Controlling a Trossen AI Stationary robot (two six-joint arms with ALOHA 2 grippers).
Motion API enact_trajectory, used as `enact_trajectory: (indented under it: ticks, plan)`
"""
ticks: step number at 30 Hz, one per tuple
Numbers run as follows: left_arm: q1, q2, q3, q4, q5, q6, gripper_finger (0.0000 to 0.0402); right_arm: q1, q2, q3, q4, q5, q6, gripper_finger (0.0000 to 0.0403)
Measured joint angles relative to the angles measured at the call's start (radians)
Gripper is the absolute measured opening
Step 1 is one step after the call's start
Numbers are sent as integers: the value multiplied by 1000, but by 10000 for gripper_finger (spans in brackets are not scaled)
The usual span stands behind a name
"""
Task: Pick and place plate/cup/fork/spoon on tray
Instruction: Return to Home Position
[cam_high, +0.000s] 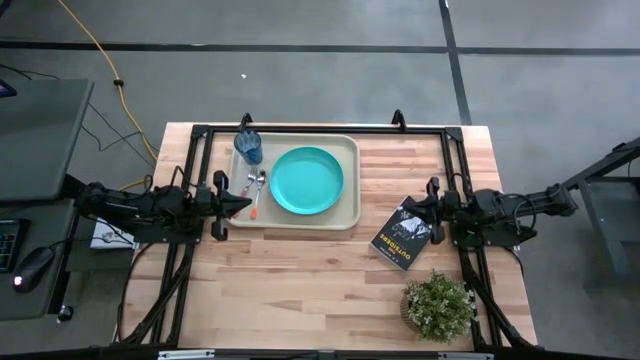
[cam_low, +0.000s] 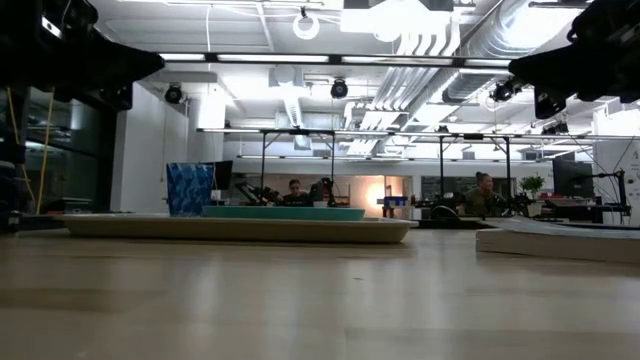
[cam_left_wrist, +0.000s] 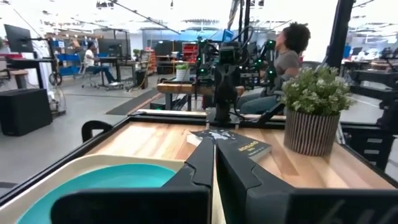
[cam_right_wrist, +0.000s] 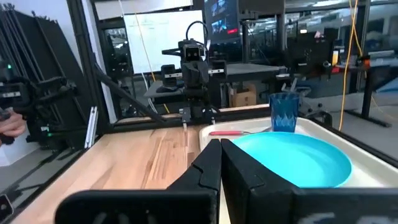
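Left gripper (cam_high: 240, 205), seen from above, hangs with its fingers pressed together and nothing between them. Its tip is just over the left rim of the tray (cam_high: 300, 226), close to the orange handle of the spoon (cam_high: 257, 195). The fork (cam_high: 248, 184) lies just beside the spoon inside the tray, the plate (cam_high: 307, 180) fills the tray's middle, and the cup (cam_high: 249, 148) stands in its far left corner. All four pieces look placed, so we judge that only the pull-back to rest is left. The right gripper (cam_high: 428, 212), likewise closed and empty, sits well off the tray's right side, over the edge of a book (cam_high: 398, 238). From table height we see both arms riding high above the tray (cam_low: 240, 230), so we rate the chance of dragging it as small. Through the left wrist camera the shut fingers (cam_left_wrist: 198, 171) point across the plate (cam_left_wrist: 106, 186) toward the book (cam_left_wrist: 233, 144) and a potted plant (cam_left_wrist: 317, 106), both beyond the tray. Through the right wrist camera the closed fingers (cam_right_wrist: 208, 165) face the plate (cam_right_wrist: 292, 158), the cup (cam_right_wrist: 285, 112) and the fork's red handle (cam_right_wrist: 227, 132) in the tray. The danger, as we read it, is the left arm dipping or swinging sideways as it leaves. Its tip could then catch the tray's rim or flick the spoon and fork askew. A low right arm could scrape the book.
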Motion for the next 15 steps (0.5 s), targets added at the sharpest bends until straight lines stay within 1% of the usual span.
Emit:
enact_trajectory:
  ticks: [6,11,15]
  plan:
    - [0,0,0,-30,-12,-5,0,26,0,0,-3,47,-41,0]
    - [0,0,0,-66,-13,-5,0,26,0,0,-52,22,13,0]
    - [0,0,0,-71,-14,-4,0,26,0,-1,-56,-2,61,0]
